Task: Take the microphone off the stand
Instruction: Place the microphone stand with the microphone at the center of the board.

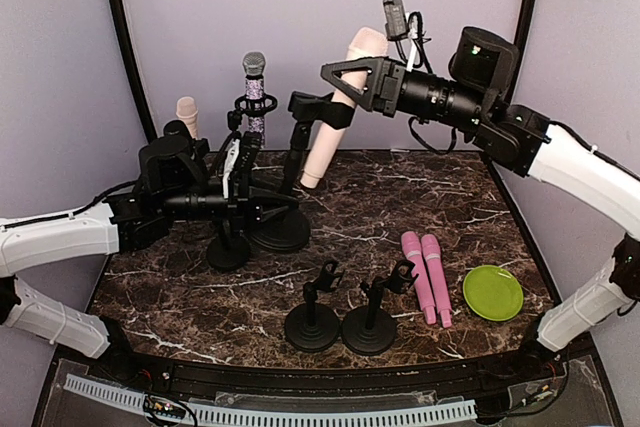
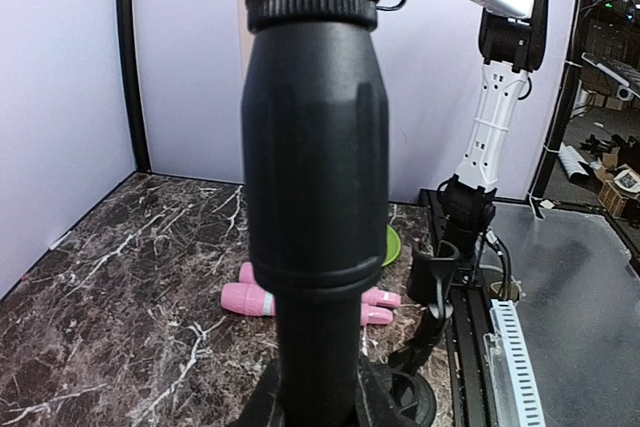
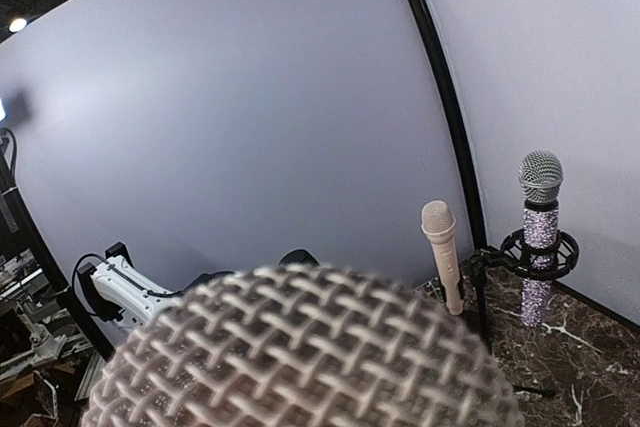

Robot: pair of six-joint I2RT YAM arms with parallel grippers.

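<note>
Mic (image 1: 335, 122) sits tilted in the stand (image 1: 297, 152) clip (image 1: 322, 109), head right at the right fingers (image 1: 330, 71). Can't tell if they grip it. Left fingers (image 1: 265, 205) clamp the post below. Risks: a pinch on the rounded mesh head slips; a tight clip drags the stand over.

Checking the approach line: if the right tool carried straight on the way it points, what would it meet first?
The peach microphone in its stand, its mesh head right ahead of the right tool; contact unclear.
</note>
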